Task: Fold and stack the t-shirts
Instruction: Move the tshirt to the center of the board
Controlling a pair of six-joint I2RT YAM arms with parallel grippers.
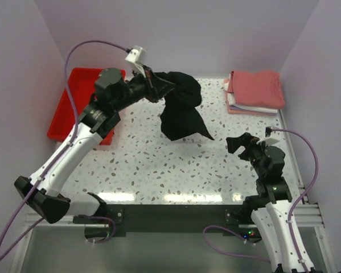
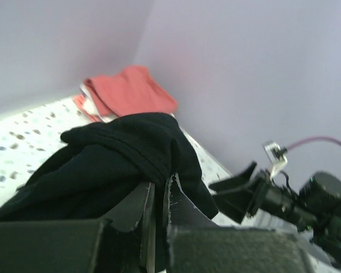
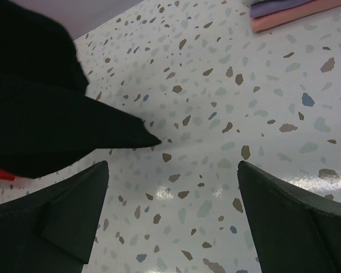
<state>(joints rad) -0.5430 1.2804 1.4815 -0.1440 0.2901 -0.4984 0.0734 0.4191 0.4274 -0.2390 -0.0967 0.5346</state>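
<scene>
Above speckled table [image 1: 159, 165], lilac walls [image 1: 187, 34]: left gripper [image 2: 157, 190] clamps black t-shirt [image 1: 184, 108]; right gripper [image 3: 173, 165] wide, empty.

The t-shirt [image 1: 183, 114] is coloured plain black; the far-right stack [image 1: 254, 90] is topped salmon-red; the worktop [image 1: 159, 165] is speckled white; the far-left tray [image 1: 68, 111] is coloured red.

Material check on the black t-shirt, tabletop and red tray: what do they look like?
The black t-shirt: soft matte knit cloth; it drapes and bunches. The tabletop: hard, glossy, terrazzo-look speckle with light glare, possibly laminate. The red tray: probably rigid moulded plastic, smooth with a raised rim.
</scene>
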